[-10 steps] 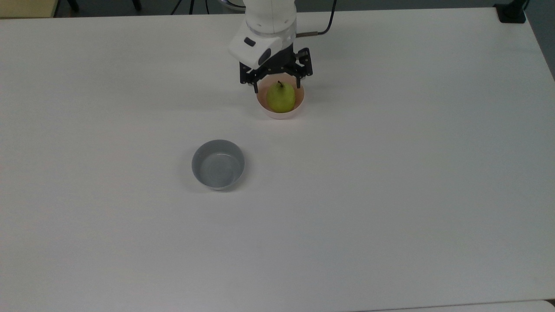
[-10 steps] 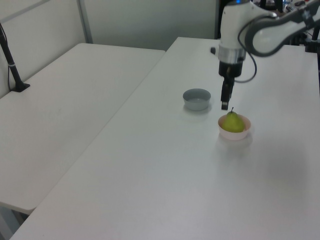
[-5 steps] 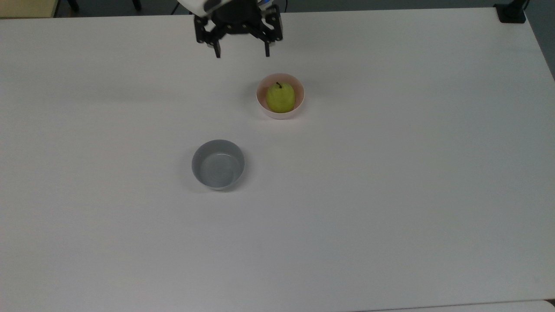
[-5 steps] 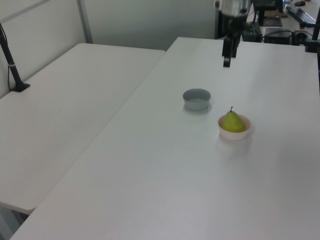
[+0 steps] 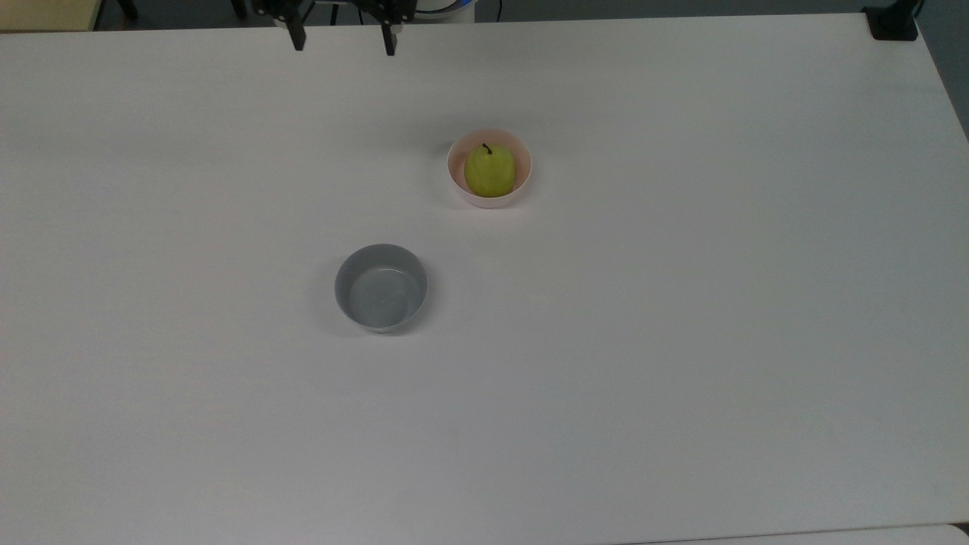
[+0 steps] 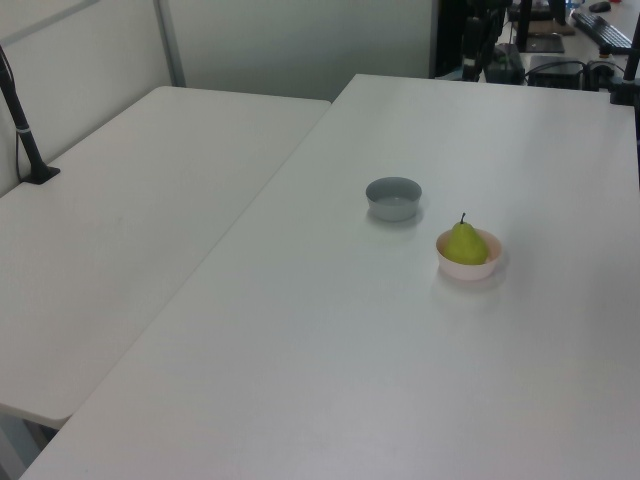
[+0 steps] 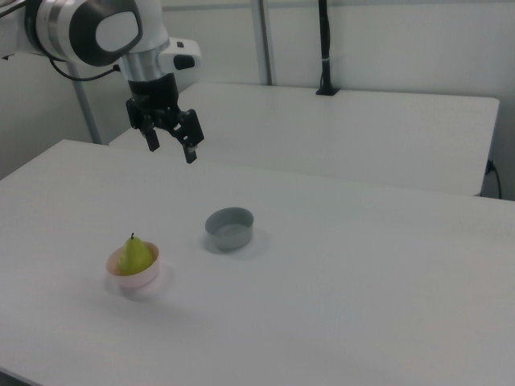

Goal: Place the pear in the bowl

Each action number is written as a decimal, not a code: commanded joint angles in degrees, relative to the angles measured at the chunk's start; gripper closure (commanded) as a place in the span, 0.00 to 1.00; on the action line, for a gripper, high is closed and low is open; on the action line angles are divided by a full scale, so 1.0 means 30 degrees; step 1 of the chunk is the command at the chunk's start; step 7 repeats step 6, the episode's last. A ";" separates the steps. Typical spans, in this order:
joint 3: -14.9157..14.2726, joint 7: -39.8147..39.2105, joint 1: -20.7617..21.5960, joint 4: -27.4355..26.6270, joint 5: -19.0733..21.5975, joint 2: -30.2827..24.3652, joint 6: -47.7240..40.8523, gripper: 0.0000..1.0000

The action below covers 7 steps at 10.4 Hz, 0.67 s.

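The yellow-green pear point(image 5: 490, 169) stands upright inside the pale pink bowl point(image 5: 458, 184), stem up; it also appears as pear point(image 6: 465, 243) in bowl point(image 6: 468, 269) and pear point(image 7: 135, 255) in bowl point(image 7: 135, 279). My gripper point(image 5: 344, 44) hovers open and empty at the top view's upper edge, well up and to the left of the bowl. In the right view the gripper point(image 7: 170, 150) hangs high above the table, with the bowl lower and to the right view's left.
A grey bowl point(image 5: 381, 288) sits empty near the middle of the white table point(image 5: 681, 341). A second white table point(image 6: 120, 230) adjoins it on the left view's left. A black clamp post point(image 5: 892, 21) stands at the top view's upper right corner.
The gripper lifted away from the pear and bowl and moved up and to the top view's upper left. The pear stayed in the pink bowl.
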 commanded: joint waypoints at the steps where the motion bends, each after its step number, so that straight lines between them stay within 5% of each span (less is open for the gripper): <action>1: -0.0573 -0.2737 0.0291 0.0910 -0.0296 0.0253 -0.0303 0.00; 7: -0.0544 -0.2828 0.0291 0.1147 -0.0296 0.0313 -0.0508 0.00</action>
